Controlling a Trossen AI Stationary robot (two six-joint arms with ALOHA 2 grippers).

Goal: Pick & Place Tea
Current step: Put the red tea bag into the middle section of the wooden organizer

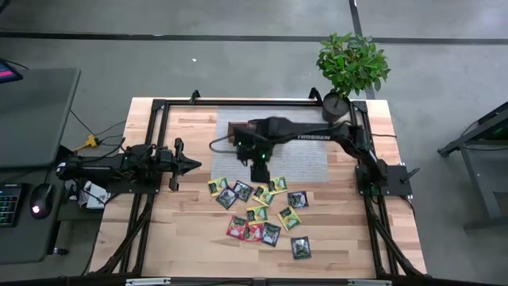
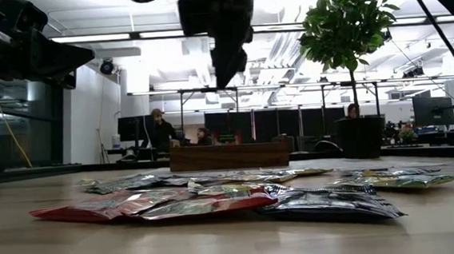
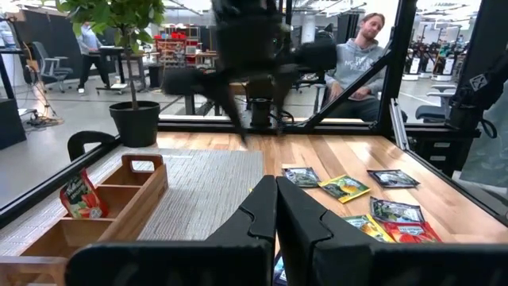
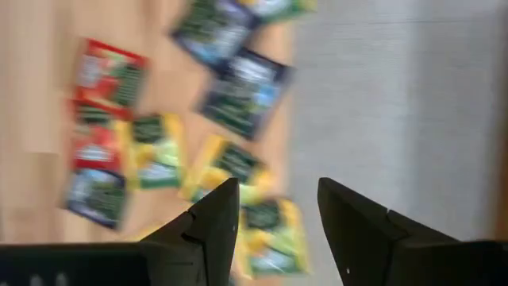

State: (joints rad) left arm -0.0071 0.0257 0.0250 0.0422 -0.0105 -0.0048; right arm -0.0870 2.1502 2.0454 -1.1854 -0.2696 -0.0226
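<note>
Blurring tea packets [image 4: 238,95] beneath open, empty right gripper [image 4: 278,210].

Right gripper [image 4: 274,210] hangs above the table, fingers apart and empty; left gripper [image 3: 275,208] waits, fingers together.

Tea packets [image 4: 238,95] blurred; right gripper [image 2: 229,67] partly cut off.

A robotics lab in an open-plan office is showing itself here: a framed wooden table [image 1: 190,238] is standing on a grey concrete floor beside a desk with keyboard [image 1: 8,205] and mouse [image 1: 36,210], while people [image 3: 361,49] are sitting among monitors, office chairs [image 3: 40,63] and ceiling strip lights beyond.
</note>
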